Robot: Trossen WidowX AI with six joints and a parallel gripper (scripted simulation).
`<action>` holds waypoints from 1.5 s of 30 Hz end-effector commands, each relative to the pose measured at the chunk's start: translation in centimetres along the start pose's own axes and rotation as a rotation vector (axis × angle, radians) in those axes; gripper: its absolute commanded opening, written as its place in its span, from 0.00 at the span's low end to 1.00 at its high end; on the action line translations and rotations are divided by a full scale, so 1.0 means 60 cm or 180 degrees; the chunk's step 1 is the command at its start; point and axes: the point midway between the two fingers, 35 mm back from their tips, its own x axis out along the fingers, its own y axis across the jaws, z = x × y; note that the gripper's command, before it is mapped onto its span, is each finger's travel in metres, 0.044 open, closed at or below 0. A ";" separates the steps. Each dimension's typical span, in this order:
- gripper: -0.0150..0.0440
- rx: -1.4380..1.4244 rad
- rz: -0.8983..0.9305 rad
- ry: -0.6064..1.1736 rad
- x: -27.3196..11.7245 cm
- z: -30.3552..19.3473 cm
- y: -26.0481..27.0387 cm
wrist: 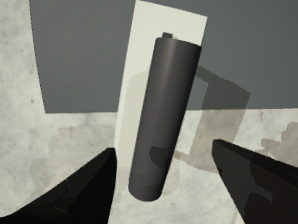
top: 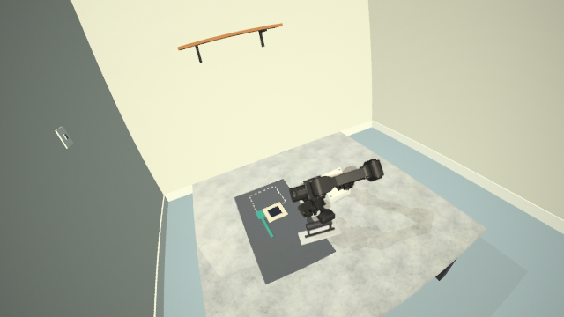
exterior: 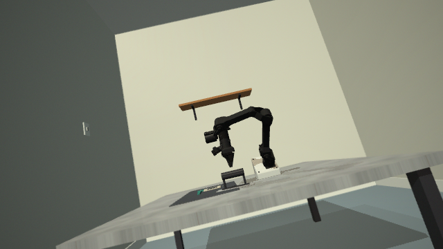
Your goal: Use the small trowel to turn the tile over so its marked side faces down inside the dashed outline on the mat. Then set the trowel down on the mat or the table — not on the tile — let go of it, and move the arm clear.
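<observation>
Above the mat's (top: 291,260) (exterior: 185,200) (wrist: 75,60) right side, the claw (top: 327,217) (exterior: 230,166) (wrist: 164,151) hangs spread and empty; the trowel's dark handle (top: 319,226) (exterior: 232,173) (wrist: 165,120) looks stiff, perhaps slippery, best pinched crosswise at mid-length.

In the top view, a table (top: 397,273) (exterior: 138,221) (wrist: 15,150) fills the lower middle. On its left part lies a mat (top: 286,255) (exterior: 185,198) (wrist: 75,55). The dashed outline (top: 264,190) is at the mat's upper end, the tile (top: 275,211) just below it. A spatula (top: 267,226) (exterior: 200,191) lies left of the tile, its handle towards the bottom of the frame. Right of both, a plate with a raised handle (top: 308,238) (exterior: 232,173) (wrist: 165,120) spans mat and table. The arm's base (top: 338,195) (exterior: 266,173) stands farther right. A shelf (top: 229,36) (exterior: 214,99) is on the back wall, upper centre.
</observation>
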 end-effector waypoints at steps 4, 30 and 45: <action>0.71 0.0778 -0.0010 0.0006 -0.001 0.000 -0.001; 0.71 0.0795 -0.0012 0.0003 0.046 0.001 -0.001; 0.58 0.0794 -0.0003 0.0004 0.074 0.000 0.000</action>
